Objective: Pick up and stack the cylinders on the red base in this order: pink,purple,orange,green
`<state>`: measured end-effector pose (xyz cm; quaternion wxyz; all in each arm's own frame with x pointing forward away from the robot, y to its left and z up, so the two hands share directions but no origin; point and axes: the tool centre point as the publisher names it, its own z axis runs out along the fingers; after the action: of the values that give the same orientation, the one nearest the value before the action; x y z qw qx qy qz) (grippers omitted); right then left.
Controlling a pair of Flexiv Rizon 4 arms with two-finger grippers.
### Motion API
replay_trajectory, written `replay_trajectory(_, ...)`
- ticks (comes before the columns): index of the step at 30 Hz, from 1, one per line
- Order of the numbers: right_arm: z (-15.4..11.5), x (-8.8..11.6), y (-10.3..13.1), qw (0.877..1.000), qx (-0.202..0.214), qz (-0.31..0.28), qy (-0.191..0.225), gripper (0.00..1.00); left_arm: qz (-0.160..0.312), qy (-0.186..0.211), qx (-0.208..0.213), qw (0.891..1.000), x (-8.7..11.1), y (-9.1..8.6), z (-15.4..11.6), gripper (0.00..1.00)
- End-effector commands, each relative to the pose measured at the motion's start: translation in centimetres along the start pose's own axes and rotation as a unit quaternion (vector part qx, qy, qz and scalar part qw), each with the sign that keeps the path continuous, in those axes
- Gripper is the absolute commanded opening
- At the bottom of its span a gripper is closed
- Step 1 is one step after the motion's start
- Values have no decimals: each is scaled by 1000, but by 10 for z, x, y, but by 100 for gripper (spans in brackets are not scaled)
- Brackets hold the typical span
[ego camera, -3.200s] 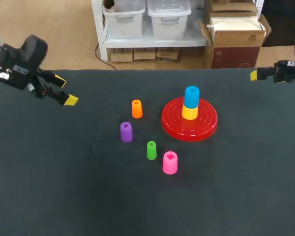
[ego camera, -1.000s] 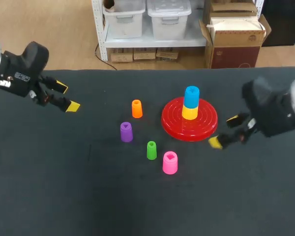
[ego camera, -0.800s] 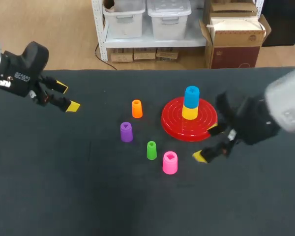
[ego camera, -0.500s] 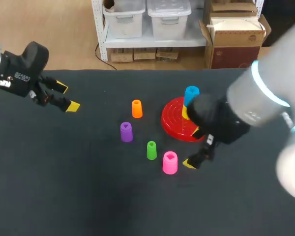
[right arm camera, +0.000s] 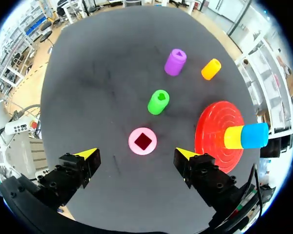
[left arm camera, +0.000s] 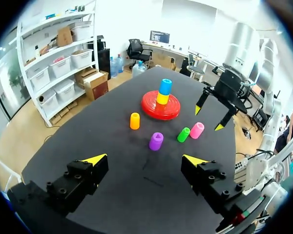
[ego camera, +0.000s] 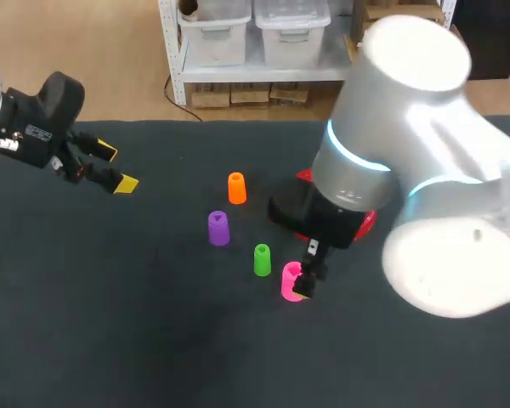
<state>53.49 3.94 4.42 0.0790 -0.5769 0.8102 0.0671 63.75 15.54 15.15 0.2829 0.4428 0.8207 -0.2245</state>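
Sweeping in from the 3 o'clock edge, the right arm has crossed in front of the red base [ego camera: 367, 223] and brought its pincer [ego camera: 302, 287] over the pink cylinder [ego camera: 289, 279], while the left arm has kept its place. The right pincer is spread wide and holds nothing; from the right wrist the pink cylinder stands upright on the surface [ego camera: 110, 323] between the two yellow tips, clear of both. From the left wrist the same tips hang just above it.

Seen from the head camera, the green cylinder [ego camera: 262, 259] stands near the pink one at its 10 o'clock. The purple cylinder [ego camera: 218, 228] is further out at 10 o'clock of the green, and the orange cylinder [ego camera: 236, 188] sits at 1 o'clock of the purple. The red base lies at 1 o'clock of the pink cylinder, mostly hidden by the right arm. The right wrist view shows a yellow cylinder [right arm camera: 233, 137] on the base with a blue cylinder [right arm camera: 255, 135] stacked on it.

The left pincer [ego camera: 116, 167] hovers at the surface's 10 o'clock, well apart from the cylinders, wide open and empty.
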Motion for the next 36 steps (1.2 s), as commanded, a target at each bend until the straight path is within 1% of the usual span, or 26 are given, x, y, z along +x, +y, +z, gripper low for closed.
replay_trajectory(1,8,0,-4,1000,14,8,5,100,0,3,1,1000,-1,2,1,100)
replay_trajectory(9,14,-3,-8,1000,18,5,22,100,0,3,1,1000,-1,2,1,100)
replay_trajectory(23,18,-9,0,999,7,-14,41,100,0,3,1,1000,-1,2,1,100)
replay_trajectory(24,18,-9,0,999,7,-15,43,98,0,3,1,1000,-1,2,1,100)
replay_trajectory(25,18,-9,0,999,7,-15,43,89,0,3,1,1000,-1,2,1,100)
replay_trajectory(26,18,-9,0,999,7,-15,44,86,0,3,1,1000,-1,2,1,100)
replay_trajectory(27,18,-9,1,999,6,-16,45,87,0,3,1,1000,-1,2,1,100)
replay_trajectory(29,18,-9,1,999,6,-17,46,84,0,3,1,1000,-1,2,1,100)
replay_trajectory(33,18,-9,1,999,5,-19,49,71,0,3,1,1000,-1,2,1,100)
replay_trajectory(34,19,-10,1,999,4,-19,50,71,0,3,1,1000,-1,2,1,100)
replay_trajectory(35,18,-10,1,998,3,-22,52,65,0,3,1,1000,-1,2,1,100)
replay_trajectory(36,19,-10,2,998,3,-23,53,55,0,3,1,1000,-1,2,1,100)
